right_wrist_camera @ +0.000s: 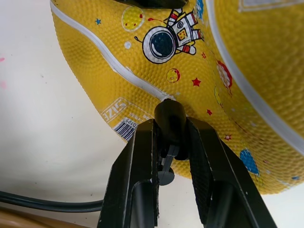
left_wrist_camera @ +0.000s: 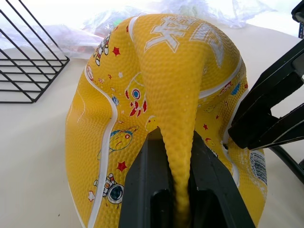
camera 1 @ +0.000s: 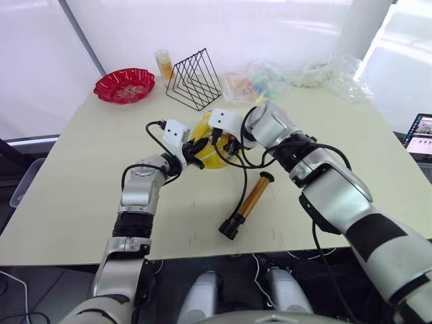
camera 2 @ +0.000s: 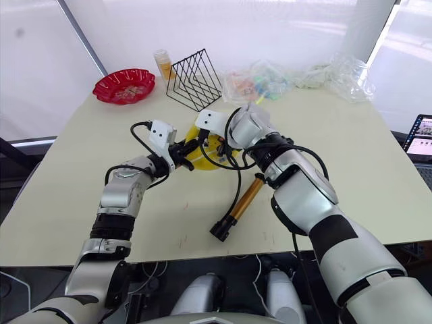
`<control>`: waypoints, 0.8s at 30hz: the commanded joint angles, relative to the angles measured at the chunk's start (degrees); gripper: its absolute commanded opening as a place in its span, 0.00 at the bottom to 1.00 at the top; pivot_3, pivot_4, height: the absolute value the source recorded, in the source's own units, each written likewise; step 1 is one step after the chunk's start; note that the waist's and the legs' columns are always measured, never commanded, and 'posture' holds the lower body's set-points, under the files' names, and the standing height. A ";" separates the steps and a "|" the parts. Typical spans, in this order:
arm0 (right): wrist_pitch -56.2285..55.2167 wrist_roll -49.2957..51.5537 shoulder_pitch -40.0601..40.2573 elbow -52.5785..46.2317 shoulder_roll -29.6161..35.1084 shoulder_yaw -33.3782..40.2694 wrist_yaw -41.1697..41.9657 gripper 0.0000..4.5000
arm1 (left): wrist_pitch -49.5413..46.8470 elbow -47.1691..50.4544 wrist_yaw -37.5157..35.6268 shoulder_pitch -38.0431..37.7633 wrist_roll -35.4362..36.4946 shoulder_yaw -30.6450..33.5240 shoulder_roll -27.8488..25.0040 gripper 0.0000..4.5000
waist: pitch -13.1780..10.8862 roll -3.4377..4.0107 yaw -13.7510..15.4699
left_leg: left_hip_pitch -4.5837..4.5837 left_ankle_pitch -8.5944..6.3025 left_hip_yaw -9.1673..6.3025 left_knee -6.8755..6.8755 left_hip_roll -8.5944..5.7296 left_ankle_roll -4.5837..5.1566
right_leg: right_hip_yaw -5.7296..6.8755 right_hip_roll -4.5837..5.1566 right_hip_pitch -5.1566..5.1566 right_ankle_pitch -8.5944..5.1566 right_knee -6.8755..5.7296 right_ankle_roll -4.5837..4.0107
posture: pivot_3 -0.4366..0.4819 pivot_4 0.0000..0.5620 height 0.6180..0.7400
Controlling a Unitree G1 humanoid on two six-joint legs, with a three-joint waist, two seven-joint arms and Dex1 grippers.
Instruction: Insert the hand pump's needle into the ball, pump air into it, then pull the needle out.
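Note:
The yellow ball [camera 1: 208,137], flat and crumpled, sits mid-table. My left gripper [left_wrist_camera: 178,142] is shut on a raised fold of the ball [left_wrist_camera: 166,71]. My right gripper [right_wrist_camera: 170,124] is shut on the needle's black fitting [right_wrist_camera: 169,116], which presses against the ball [right_wrist_camera: 142,47] at a white seam, beside the size label. The metal tip itself is hidden. The gold hand pump [camera 1: 253,196] lies on the table in front of the ball, nearer to me, and its black hose [camera 1: 243,182] curves up to my right gripper [camera 1: 226,143].
A black wire rack [camera 1: 196,79] stands just behind the ball. A red bowl [camera 1: 124,85] and an orange bottle [camera 1: 164,65] are at the back left. Plastic bags [camera 1: 331,71] lie along the back right. A laptop [camera 1: 420,135] shows past the table's right edge.

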State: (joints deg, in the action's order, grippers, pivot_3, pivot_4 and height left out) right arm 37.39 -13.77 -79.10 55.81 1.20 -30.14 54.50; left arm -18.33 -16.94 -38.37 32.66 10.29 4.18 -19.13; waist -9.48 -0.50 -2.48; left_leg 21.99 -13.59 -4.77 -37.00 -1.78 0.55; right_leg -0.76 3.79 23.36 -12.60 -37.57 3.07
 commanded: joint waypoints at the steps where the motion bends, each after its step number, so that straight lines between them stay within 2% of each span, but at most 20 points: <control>1: -1.59 0.48 -0.54 1.64 -4.11 1.22 -0.87 0.09 | -2.79 -0.84 -1.66 -2.11 0.33 -3.95 1.95 0.00 | 0.00 0.00 -0.02 | -0.01 0.00 0.00 0.01 0.00 0.00 | 0.00 0.00 0.00 0.00 0.00 0.00 | 0.48 0.27 0.97; 15: -6.01 -1.48 -0.60 12.16 -9.15 6.41 -7.56 0.09 | -3.29 -0.26 -1.61 -2.54 0.52 -3.82 2.29 0.00 | 0.60 -0.01 -0.19 | -0.24 0.00 -0.02 0.21 0.01 0.00 | -0.07 -0.06 -0.02 -0.06 -0.01 -0.09 | 0.48 0.27 0.97; 24: -7.32 -1.81 -0.67 12.42 -8.89 8.57 -8.04 0.09 | -3.20 -0.44 -1.53 -2.77 0.43 -3.61 1.90 0.00 | 0.88 -0.04 -0.67 | -0.29 0.00 -0.04 0.29 0.04 0.00 | -0.08 -0.10 -0.03 -0.14 -0.03 -0.11 | 0.48 0.27 0.97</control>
State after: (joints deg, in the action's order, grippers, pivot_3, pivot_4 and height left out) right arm 31.18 -16.58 -80.58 68.51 -5.34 -22.25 45.91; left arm -19.42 -16.43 -37.71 31.44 10.29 4.87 -19.13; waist -8.59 -0.54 -3.15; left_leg 21.70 -13.59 -4.81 -36.70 -1.74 0.55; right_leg -0.83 3.69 23.33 -12.74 -37.60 2.96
